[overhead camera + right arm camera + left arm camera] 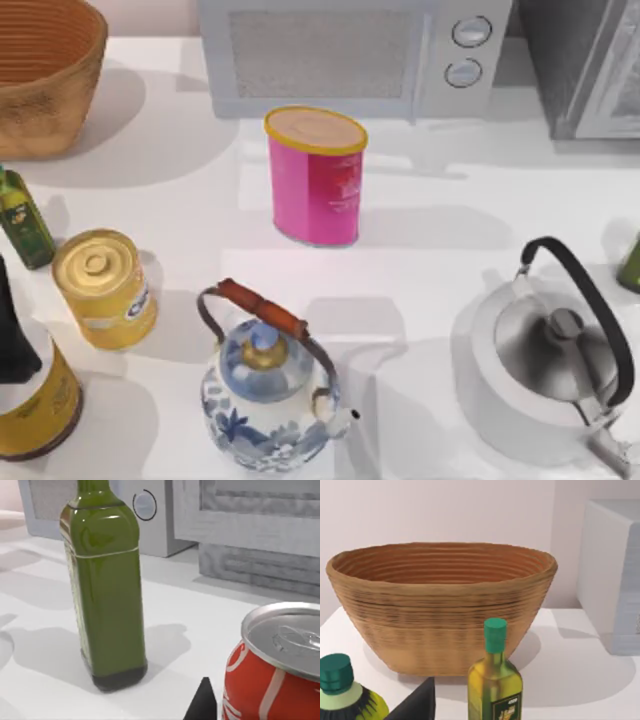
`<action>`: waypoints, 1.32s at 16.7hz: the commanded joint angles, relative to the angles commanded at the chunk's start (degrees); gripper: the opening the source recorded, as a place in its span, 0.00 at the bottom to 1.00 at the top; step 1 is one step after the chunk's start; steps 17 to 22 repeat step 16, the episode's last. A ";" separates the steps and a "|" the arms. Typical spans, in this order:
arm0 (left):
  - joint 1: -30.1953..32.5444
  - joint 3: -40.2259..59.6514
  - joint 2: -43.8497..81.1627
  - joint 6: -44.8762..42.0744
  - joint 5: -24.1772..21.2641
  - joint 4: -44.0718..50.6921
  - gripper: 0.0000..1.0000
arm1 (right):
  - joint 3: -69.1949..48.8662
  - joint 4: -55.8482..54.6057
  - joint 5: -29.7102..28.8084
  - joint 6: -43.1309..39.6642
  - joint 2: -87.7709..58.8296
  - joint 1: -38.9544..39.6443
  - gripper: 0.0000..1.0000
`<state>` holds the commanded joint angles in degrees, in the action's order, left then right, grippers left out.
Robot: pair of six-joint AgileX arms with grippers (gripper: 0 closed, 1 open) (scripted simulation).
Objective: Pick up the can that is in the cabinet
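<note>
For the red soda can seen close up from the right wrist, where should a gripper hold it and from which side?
Grip the red can around its round side wall, below the silver lid, coming in level from the right wrist camera's side. It stands upright, and the green bottle and cabinet stand beyond it, so that side looks freest.
</note>
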<state>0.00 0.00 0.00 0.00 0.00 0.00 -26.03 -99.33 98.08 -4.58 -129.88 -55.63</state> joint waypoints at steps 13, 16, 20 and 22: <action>0.00 0.00 0.00 0.00 0.00 0.00 1.00 | 0.00 0.00 0.00 0.00 0.00 0.00 1.00; 0.00 0.00 0.00 0.00 0.00 0.00 1.00 | 0.00 0.00 0.00 0.00 0.00 0.00 1.00; 0.00 0.00 0.00 0.00 0.00 0.00 1.00 | 0.00 0.00 0.00 0.00 0.00 0.00 1.00; 0.00 0.00 0.00 0.00 0.00 0.00 1.00 | 0.00 0.00 0.00 0.00 0.00 0.00 1.00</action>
